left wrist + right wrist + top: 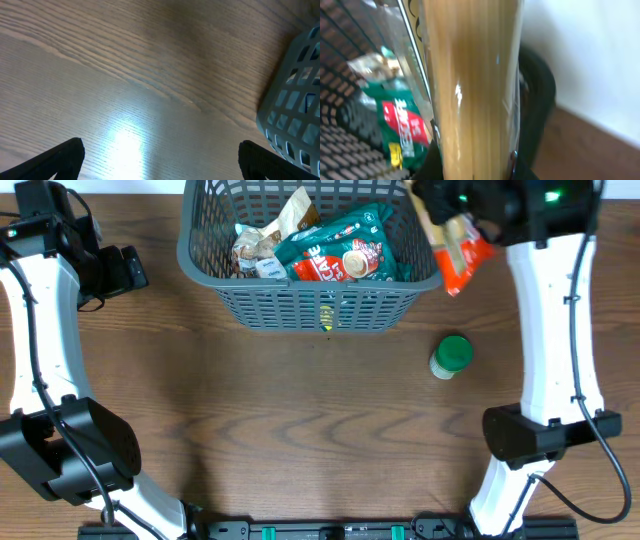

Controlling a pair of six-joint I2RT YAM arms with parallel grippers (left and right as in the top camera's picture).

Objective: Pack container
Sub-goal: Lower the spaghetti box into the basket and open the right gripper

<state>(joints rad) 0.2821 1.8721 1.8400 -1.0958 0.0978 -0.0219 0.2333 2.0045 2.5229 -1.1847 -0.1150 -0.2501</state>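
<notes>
The container [300, 308], a gray lattice basket, stands at the back centre. It holds a green snack bag [345, 245] and several small packets. My right gripper [455, 210] is shut on a clear pack of spaghetti [462, 252] with an orange-red end, held in the air just right of the basket's right rim. In the right wrist view the spaghetti pack [470, 75] fills the jaws [475, 170], with the basket mesh [335, 145] and green bag [395, 120] below left. My left gripper [130, 268] is open and empty, left of the basket [295, 105].
A small jar with a green lid [450, 357] lies on the wooden table, right of centre and in front of the basket's right corner. A white wall runs behind the table's back edge [580, 60].
</notes>
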